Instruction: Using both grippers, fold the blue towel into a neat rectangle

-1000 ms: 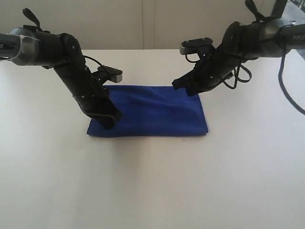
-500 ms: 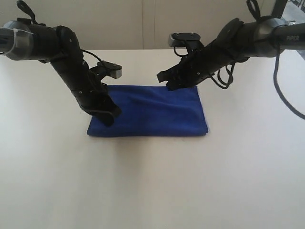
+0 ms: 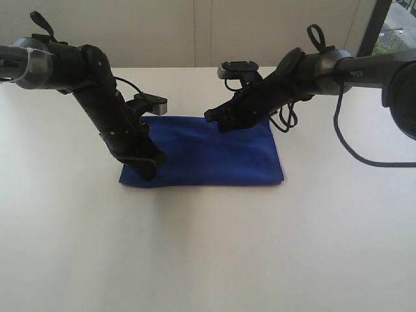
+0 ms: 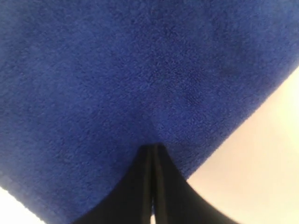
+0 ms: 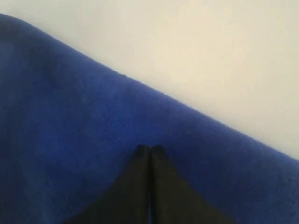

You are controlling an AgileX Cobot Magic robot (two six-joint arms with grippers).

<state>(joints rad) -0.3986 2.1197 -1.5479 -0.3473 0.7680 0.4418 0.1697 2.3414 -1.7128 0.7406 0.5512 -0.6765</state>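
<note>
Blue terry towel lies flat in the middle of the bench, already a compact rectangle with its long side toward me. Edges fairly square; faint ripple toward the far edge. Left hand: fingers not quite together, tip down on the near-left corner, nothing visibly pinched. Probably pinning the layers. Right hand: fully closed, tip on the cloth just inside the far edge. Looks like pressing or smoothing, not gripping. Fold judged nearly complete.

Exterior camera high, front-on; both wrist cameras close above the shared blue towel.
</note>
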